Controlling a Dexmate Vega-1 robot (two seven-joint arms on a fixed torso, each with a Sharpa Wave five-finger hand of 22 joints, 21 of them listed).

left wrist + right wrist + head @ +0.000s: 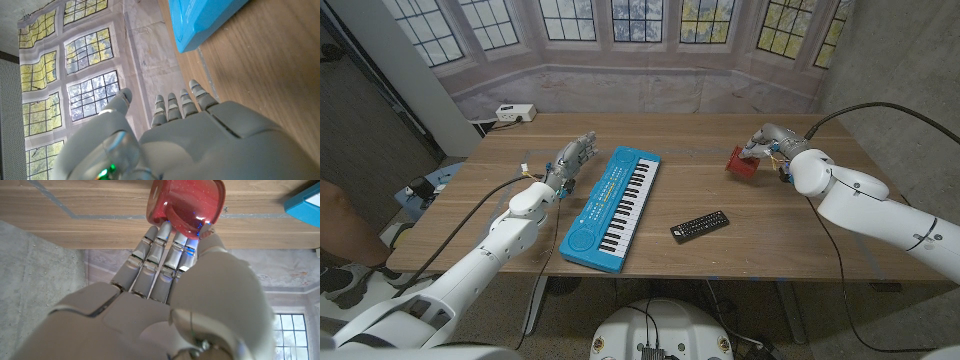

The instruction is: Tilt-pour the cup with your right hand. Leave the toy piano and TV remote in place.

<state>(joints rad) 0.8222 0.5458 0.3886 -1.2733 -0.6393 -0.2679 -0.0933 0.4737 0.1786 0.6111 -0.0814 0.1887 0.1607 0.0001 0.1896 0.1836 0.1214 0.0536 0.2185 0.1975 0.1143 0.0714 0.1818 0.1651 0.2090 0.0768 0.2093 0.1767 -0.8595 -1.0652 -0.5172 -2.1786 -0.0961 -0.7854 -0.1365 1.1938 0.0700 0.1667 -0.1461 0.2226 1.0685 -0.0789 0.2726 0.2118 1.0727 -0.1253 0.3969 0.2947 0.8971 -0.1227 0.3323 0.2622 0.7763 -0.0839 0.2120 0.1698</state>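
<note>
Wooden table (720,250), glossy red cup (741,162)

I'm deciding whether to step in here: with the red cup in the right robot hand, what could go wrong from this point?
The right robot hand holds the red cup already tilted, seemingly by fingers and thumb at its handle, so it might slip during the pour. The cup sits toward the table's far right side; a drop could roll off. The toy piano and TV remote lie apart, at little risk.

A wooden table (770,250) carries a blue toy piano (613,208) left of centre and a black TV remote (700,226) beside it.
</note>
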